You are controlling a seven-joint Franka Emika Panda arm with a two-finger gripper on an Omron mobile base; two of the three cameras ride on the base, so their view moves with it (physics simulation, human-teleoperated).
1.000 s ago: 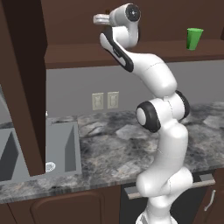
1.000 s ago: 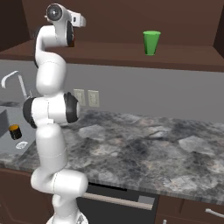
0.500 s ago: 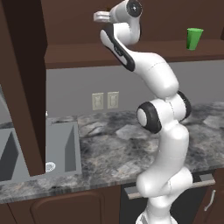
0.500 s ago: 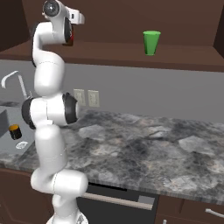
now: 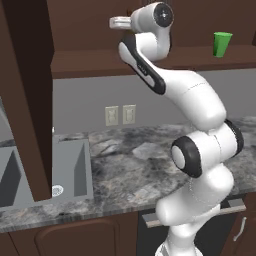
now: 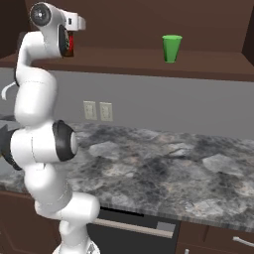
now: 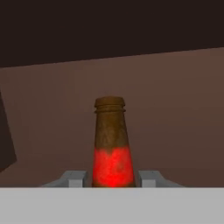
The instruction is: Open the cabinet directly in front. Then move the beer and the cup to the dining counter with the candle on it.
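Observation:
The cabinet (image 5: 90, 64) stands open, its shelf (image 6: 124, 57) at hand height. The beer (image 7: 111, 144), a brown bottle with a red label, is held upright off that shelf right in front of the hand camera. My gripper (image 7: 111, 179) is shut on the beer, with one grey fingertip (image 7: 74, 178) pressed against each side of its lower body. From the right base view a strip of the beer's red label (image 6: 71, 43) shows behind the white hand. The green cup (image 5: 222, 44) stands further right on the same shelf (image 6: 171, 48), well apart from the hand.
The open cabinet door (image 5: 27, 100) hangs at the left, over the sink (image 5: 45, 170). A grey marbled worktop (image 6: 163, 168) runs below the shelf, with wall outlets (image 5: 121, 115) behind it. A faucet (image 6: 6, 92) shows at the far left.
The fingers have closed in on the beer. The hand has drawn back from the shelf with the beer, and the cup has not moved.

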